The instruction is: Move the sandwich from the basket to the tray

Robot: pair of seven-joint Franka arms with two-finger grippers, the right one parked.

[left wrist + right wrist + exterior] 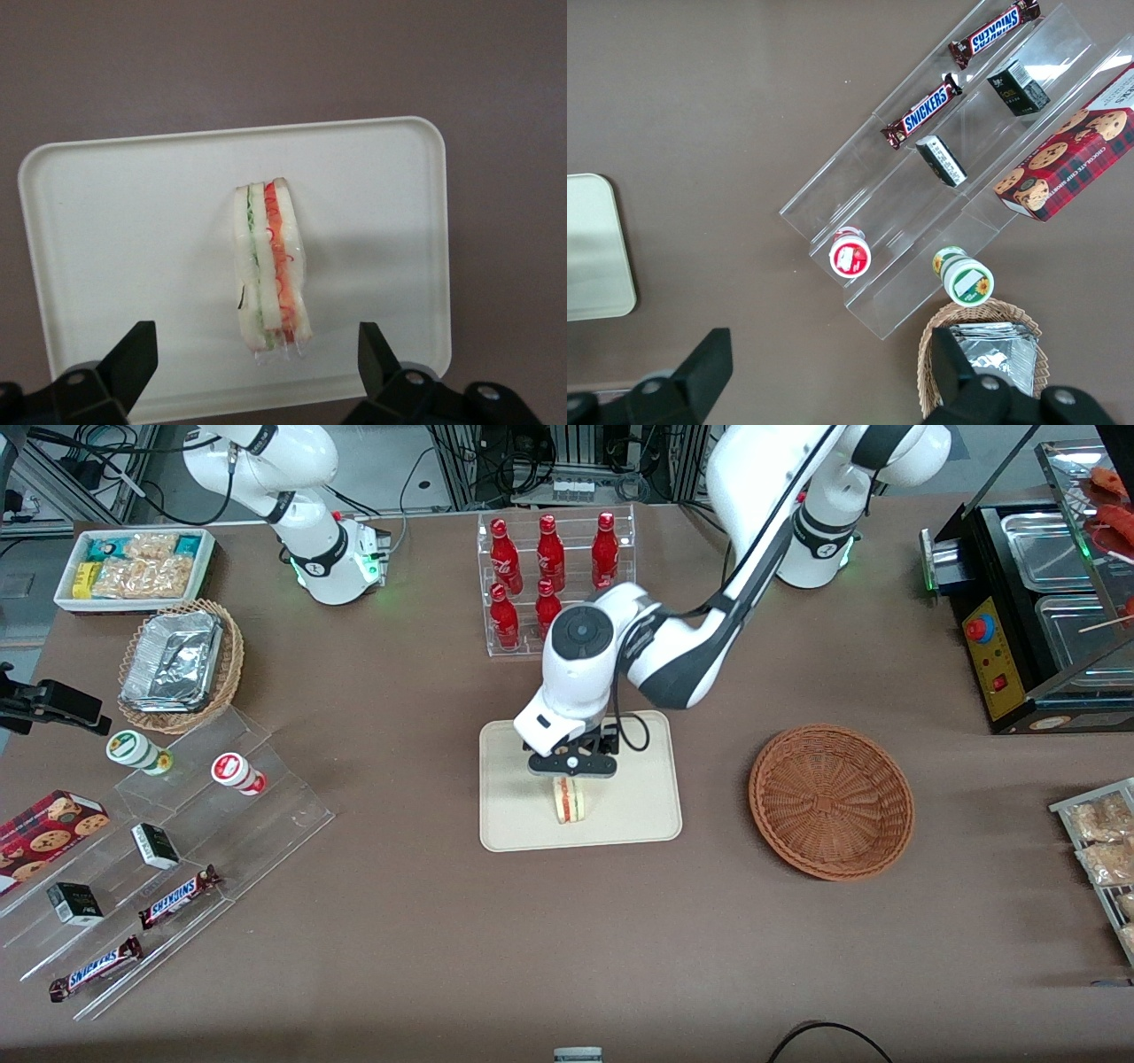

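On the tray [638, 815], the sandwich [571, 801] stands on edge, filling upward. Gripper [572, 774] well above it, fingers [135, 354] spread wide, clear of the bread. Risk: the narrow wedge tips over. Basket [831, 802] holds nothing; the tray holds only the sandwich.

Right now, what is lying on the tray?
Only the sandwich stands on the tray, on its edge, filling stripes showing. The open tool is well above it. The tool and arm cover part of the tray in the front view.
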